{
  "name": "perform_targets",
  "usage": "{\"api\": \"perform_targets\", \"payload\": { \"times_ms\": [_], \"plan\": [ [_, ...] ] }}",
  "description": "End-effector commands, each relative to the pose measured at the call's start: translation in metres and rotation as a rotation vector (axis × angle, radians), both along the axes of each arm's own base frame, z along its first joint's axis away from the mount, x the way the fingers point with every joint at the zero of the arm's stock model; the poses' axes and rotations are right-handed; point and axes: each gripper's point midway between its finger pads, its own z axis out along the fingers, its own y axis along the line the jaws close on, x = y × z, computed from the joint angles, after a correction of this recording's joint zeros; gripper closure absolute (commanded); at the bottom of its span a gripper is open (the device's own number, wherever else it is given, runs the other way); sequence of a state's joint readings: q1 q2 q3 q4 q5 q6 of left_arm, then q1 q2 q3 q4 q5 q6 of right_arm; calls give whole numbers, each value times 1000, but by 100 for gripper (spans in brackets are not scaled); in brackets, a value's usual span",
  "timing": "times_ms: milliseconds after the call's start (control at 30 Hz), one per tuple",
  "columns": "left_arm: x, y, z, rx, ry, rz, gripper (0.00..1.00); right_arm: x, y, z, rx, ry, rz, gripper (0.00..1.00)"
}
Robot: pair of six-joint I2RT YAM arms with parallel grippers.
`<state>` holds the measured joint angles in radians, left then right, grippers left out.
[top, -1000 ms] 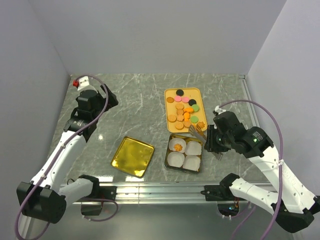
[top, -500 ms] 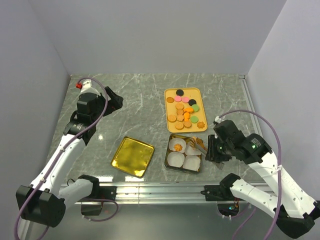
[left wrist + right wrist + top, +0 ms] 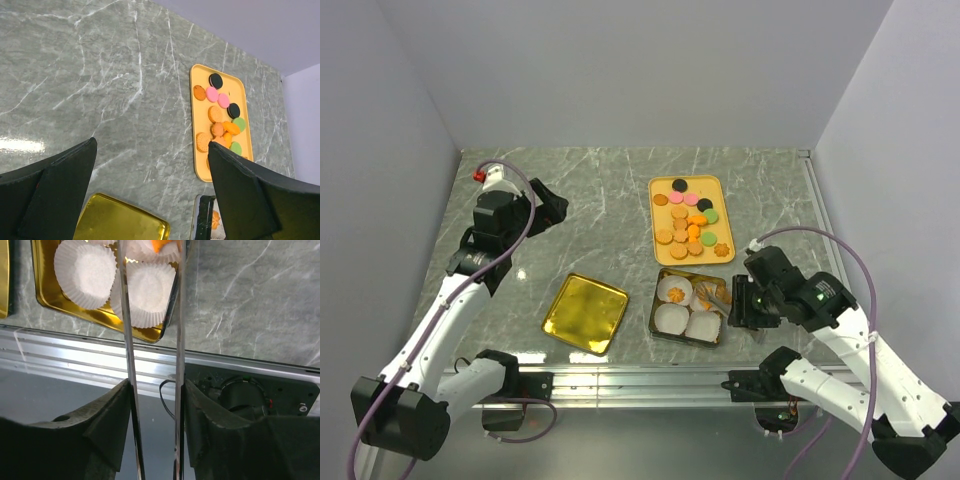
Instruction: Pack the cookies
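Several cookies point(image 3: 688, 222), orange, tan, pink, green and black, lie on a yellow tray point(image 3: 661, 187). A dark tin point(image 3: 656, 309) holds white paper cups; the far left cup holds an orange flower cookie point(image 3: 675, 293). My right gripper point(image 3: 742, 300) is shut on metal tongs point(image 3: 179, 315). The tong tips are open around an orange cookie point(image 3: 161, 244) in the tin's far right cup. My left gripper point(image 3: 548, 205) is open and empty, high over the far left of the table. Its view shows the tray point(image 3: 197, 165) and the tin's edge point(image 3: 199, 220).
A gold tin lid point(image 3: 585, 313) lies left of the tin, also in the left wrist view point(image 3: 120, 225). The metal rail point(image 3: 75, 357) at the table's near edge runs just below the tin. White walls close in the left, back and right.
My right gripper has carried the tongs from the tray's near edge back and down over the tin. My left arm has shifted slightly.
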<state>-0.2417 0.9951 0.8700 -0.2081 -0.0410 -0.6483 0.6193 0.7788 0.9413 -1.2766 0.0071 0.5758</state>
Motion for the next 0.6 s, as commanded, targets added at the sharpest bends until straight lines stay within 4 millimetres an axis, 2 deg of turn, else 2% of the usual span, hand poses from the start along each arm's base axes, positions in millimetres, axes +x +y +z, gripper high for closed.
{"api": "perform_targets", "payload": {
  "times_ms": [0, 233, 433, 567],
  "plan": [
    [-4, -4, 14, -14, -40, -23, 1, 14, 7, 9, 26, -51, -20, 48],
    [-7, -1, 16, 12, -40, -25, 1, 12, 5, 11, 29, -57, -36, 44],
    [-11, 4, 19, 31, -50, -15, 1, 13, 11, 31, 69, -73, -21, 44],
    [-14, 7, 20, 57, -51, -16, 1, 15, 16, 56, 111, -113, 4, 44]
  ]
}}
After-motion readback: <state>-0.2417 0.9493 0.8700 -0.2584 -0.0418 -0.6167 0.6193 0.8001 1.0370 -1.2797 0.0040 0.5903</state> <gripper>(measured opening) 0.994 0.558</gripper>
